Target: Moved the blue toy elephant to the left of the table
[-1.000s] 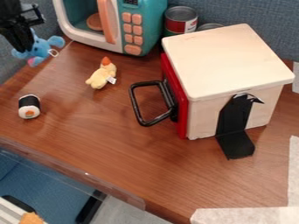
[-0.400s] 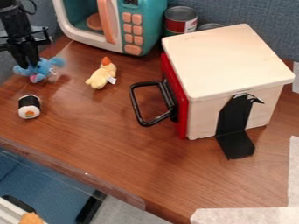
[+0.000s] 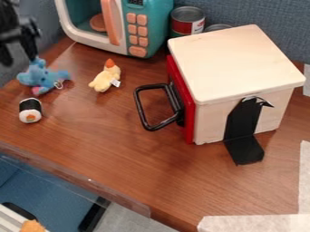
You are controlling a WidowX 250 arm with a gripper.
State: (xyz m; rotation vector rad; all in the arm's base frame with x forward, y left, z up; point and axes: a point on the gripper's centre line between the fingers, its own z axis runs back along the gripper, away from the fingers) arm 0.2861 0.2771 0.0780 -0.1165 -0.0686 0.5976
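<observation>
Blue elephant rests at the left of the table, near the sushi roll. Gripper is at the upper left, fingers spread wide, holding nothing. Probable step: release. Next, raise the gripper clear; one fingertip is close enough to snag the plush.

Grey-blue padded panel behind | brown wood-grain table | blue surface below table edge
</observation>
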